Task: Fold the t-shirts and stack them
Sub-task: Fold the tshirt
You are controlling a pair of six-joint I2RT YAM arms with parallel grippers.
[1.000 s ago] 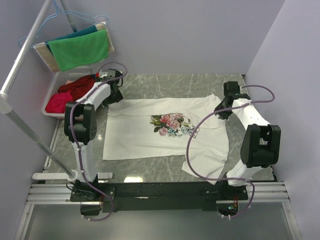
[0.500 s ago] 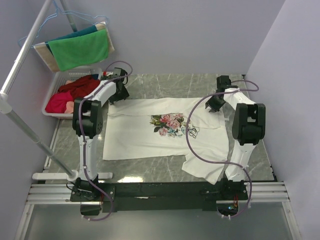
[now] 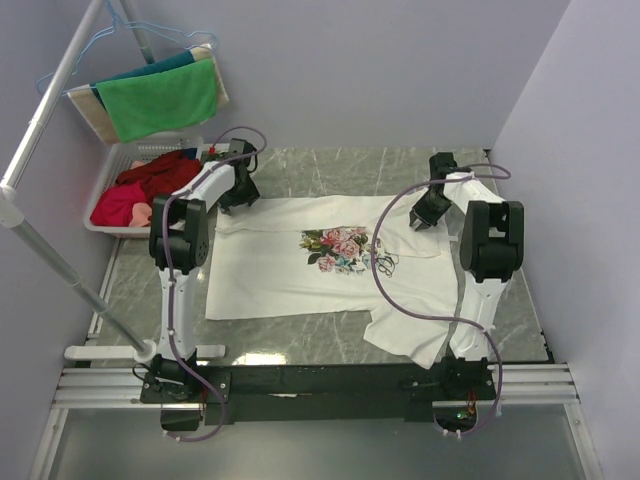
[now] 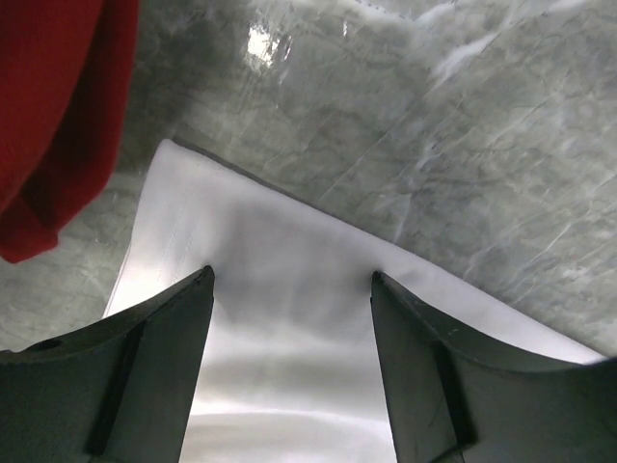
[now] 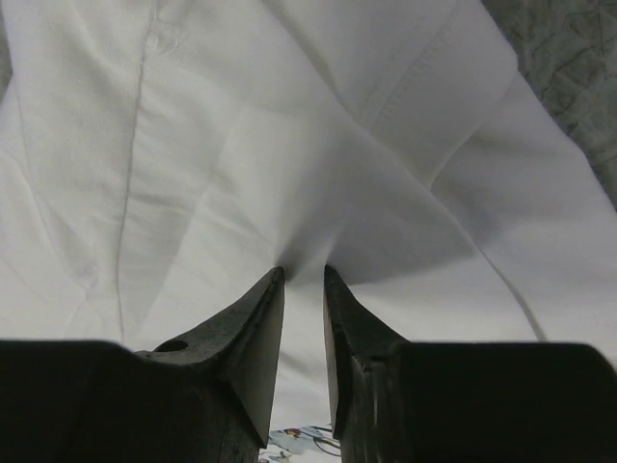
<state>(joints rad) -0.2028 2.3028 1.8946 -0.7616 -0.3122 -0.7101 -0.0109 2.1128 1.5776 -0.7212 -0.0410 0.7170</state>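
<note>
White cotton is lying spread across the grey marble table [image 3: 330,165]: one t-shirt [image 3: 300,275], flat and face up, with its floral print [image 3: 340,248] showing near the middle. You are seeing it turned sideways in the top view, with one straight edge toward the left arm and a sleeve trailing toward the near right edge of the table. Your left gripper [image 3: 240,190] is sitting over the far left corner of the shirt. In the left wrist view its fingers are standing wide apart [image 4: 292,280], straddling that corner, with cloth running between them and nothing clamped; whether the tips are pressing on the fabric you cannot tell. Red cloth [image 4: 58,96] is showing just beside that corner, at the upper left of the same view. Your right gripper [image 3: 422,215] is working at the far right part of the shirt. In the right wrist view its fingers are drawn almost together [image 5: 304,272] and are closing over the white fabric, with creases running in toward the tips and a stitched hem lying just beyond. The right arm's purple cable [image 3: 385,290] is looping across the shirt. A white basket [image 3: 125,160] is sitting on the table's far left corner, holding the red cloth, and a green cloth [image 3: 160,98] is hanging above it.
</note>
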